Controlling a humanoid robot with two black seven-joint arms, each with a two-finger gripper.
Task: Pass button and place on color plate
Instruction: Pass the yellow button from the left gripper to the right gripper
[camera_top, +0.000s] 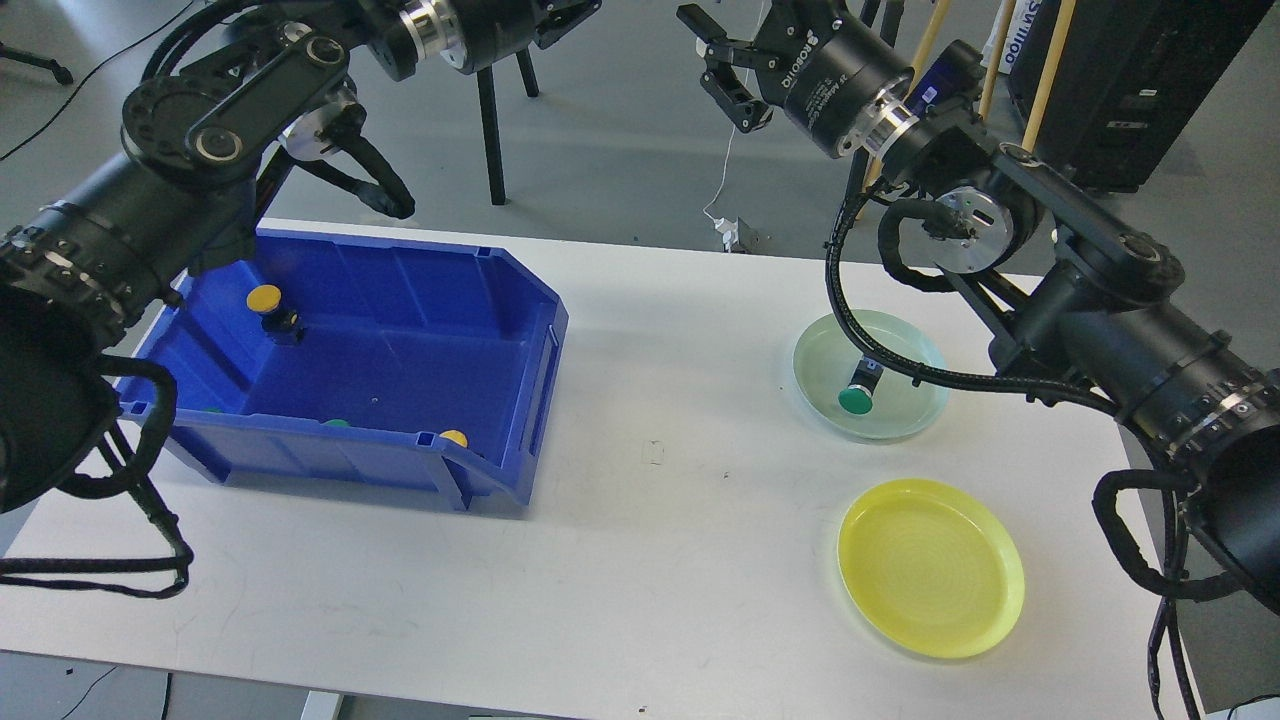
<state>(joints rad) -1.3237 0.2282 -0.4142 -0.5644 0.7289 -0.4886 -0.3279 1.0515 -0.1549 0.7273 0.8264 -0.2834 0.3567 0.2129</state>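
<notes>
Green button (856, 397) below right tool (722, 70)

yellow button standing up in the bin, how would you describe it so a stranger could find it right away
Start at the blue bin on the table's left side and look to its far left corner. There the yellow button stands on its dark base, its whole cap showing. The other buttons in the bin sit low against the near wall, only partly visible.

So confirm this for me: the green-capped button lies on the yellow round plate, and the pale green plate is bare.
Not quite: the head view shows it swapped. The green-capped button lies on the pale green round plate, and the yellow round plate is bare.
</notes>
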